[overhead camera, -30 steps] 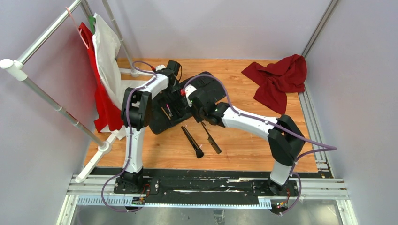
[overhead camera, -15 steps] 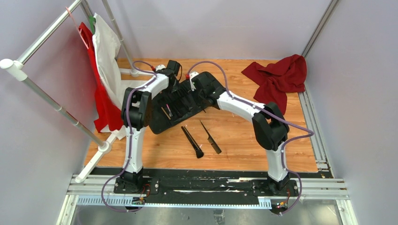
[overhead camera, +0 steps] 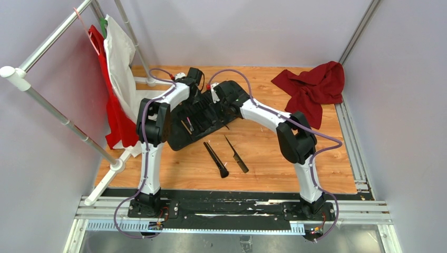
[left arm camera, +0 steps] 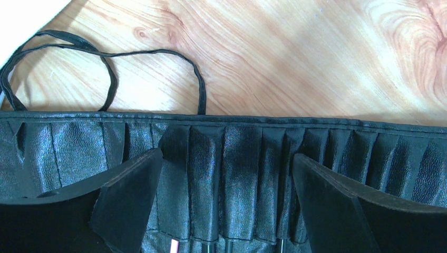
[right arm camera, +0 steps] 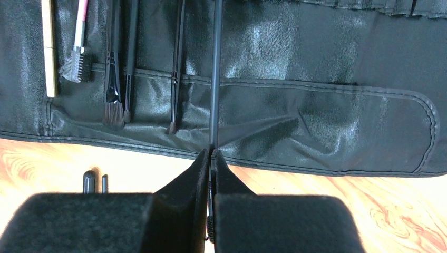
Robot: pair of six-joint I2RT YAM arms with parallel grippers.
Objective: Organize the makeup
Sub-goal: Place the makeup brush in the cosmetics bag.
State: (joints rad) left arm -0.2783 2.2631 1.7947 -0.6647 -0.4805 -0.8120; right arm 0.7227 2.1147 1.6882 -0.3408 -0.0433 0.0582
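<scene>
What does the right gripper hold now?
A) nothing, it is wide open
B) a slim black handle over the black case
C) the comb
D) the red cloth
B: the right gripper is shut on a slim black handle that runs across the black case.

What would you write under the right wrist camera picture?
Right gripper pinches a slim black handle that runs across the black roll-up case.

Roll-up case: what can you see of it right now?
The case lies unrolled and flat on the wooden table. It looks like shiny black leatherette, with a row of pleated slots, a long lower flap and a thin tie cord looped on the wood. Several brushes lie in it. The right gripper, shut on a slim black brush, is at its edge; the open left gripper is over the slots.
</scene>
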